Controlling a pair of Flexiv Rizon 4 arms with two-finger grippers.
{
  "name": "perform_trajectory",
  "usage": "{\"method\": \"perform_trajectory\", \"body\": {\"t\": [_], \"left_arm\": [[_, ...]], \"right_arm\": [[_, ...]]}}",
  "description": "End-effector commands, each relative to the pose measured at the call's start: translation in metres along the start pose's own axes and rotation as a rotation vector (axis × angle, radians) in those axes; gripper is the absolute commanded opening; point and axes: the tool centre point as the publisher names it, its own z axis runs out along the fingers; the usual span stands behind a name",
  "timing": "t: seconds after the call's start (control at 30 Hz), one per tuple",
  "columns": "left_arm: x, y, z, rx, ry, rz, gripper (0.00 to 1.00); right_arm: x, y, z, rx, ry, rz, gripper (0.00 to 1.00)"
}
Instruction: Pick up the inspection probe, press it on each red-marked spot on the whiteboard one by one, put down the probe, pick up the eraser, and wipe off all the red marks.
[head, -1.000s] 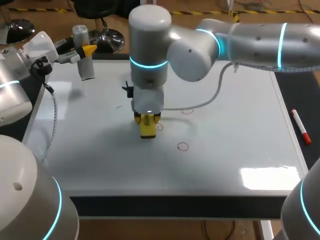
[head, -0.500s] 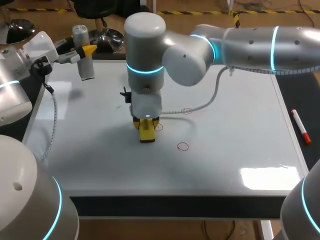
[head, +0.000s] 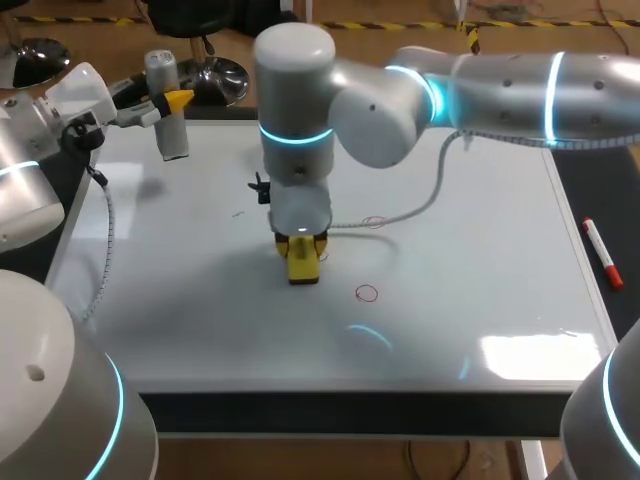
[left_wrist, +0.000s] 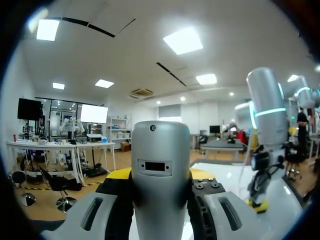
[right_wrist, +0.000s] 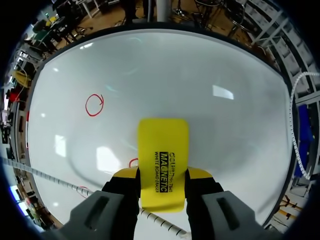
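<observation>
My right gripper (head: 303, 262) is shut on the yellow eraser (head: 303, 260), which rests face down on the whiteboard (head: 480, 250) near its middle. In the right wrist view the eraser (right_wrist: 162, 162) sits between the fingers of that gripper (right_wrist: 162, 176), and a red mark (right_wrist: 133, 162) peeks out at its edge. A red circle (right_wrist: 94, 105) lies ahead of it. Three red marks (head: 367, 293) (head: 372, 222) show in the head view. My left gripper (head: 170, 103) holds the grey probe (head: 168, 120) upright at the board's far left corner, shut on the probe (left_wrist: 160, 170).
A red marker pen (head: 601, 252) lies just off the whiteboard's right edge. My right arm's white cable (head: 400, 208) trails across the board behind the eraser. The board's right half and front strip hold nothing else.
My right gripper has slid the eraser a little toward the front and right on the board. The left arm and the probe have not moved.
</observation>
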Motion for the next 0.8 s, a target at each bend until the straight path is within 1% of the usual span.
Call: {"method": "perform_trajectory", "body": {"t": [0.03,0.3,0.5,0.63,0.8], "left_arm": [[0.000,0.000,0.001,0.004,-0.002,0.002,0.00],[0.000,0.000,0.001,0.004,-0.002,0.002,0.00],[0.000,0.000,0.001,0.004,-0.002,0.002,0.00],[0.000,0.000,0.001,0.004,-0.002,0.002,0.00],[0.000,0.000,0.001,0.004,-0.002,0.002,0.00]], "right_arm": [[0.016,0.000,0.016,-0.002,0.006,0.008,0.00],[0.037,0.005,0.022,-0.017,0.022,0.038,0.00],[0.052,0.006,0.023,-0.017,0.035,0.053,0.00],[0.057,0.006,0.022,-0.015,0.041,0.057,0.00],[0.060,0.004,0.019,-0.007,0.044,0.062,0.00]]}}
